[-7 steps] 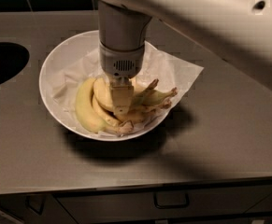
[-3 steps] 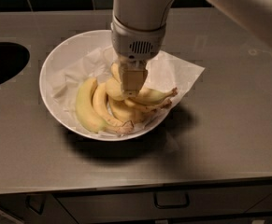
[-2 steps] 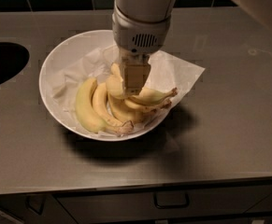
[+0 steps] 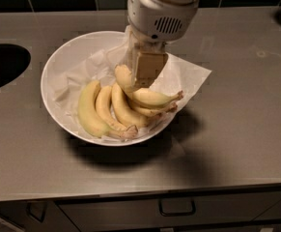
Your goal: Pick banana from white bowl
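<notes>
The banana (image 4: 155,98) lies uppermost in the pile, near the middle of the white bowl (image 4: 48,71). Its brownish stem tip points toward 3 o'clock and its other end is tilted up toward 11 o'clock. The gripper (image 4: 142,81) comes down from 12 o'clock over that raised end. The fingers (image 4: 148,67) are above the banana, the near tan one covering part of it.

Several more bananas fan out below. The thickest one, a greenish-yellow banana (image 4: 88,112), is at 8 o'clock. Crumpled white paper (image 4: 190,76) lines the bowl and spills over the rim at 3 o'clock.

The bowl sits on a grey counter (image 4: 236,129). A dark round opening (image 4: 0,66) lies at 9 o'clock, well apart. A drawer handle (image 4: 177,209) shows at 6 o'clock.
</notes>
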Controlling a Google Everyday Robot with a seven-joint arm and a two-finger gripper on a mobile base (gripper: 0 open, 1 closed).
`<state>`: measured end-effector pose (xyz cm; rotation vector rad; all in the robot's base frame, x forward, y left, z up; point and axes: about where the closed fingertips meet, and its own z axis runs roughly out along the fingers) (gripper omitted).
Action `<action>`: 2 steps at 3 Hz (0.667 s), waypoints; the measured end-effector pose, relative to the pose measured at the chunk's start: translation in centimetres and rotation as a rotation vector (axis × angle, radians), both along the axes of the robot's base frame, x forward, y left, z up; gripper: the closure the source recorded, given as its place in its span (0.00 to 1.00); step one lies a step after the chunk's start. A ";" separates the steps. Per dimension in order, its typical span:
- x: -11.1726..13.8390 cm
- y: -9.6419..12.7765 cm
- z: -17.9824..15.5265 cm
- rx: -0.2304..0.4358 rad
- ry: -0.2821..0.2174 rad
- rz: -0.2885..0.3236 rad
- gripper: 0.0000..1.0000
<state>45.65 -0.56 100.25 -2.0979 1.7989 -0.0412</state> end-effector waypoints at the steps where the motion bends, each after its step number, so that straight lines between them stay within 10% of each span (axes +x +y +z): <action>1: 0.1 -0.9 1.5 0.123 -0.026 0.064 1.00; 2: -1.5 0.6 2.4 0.173 -0.028 0.167 1.00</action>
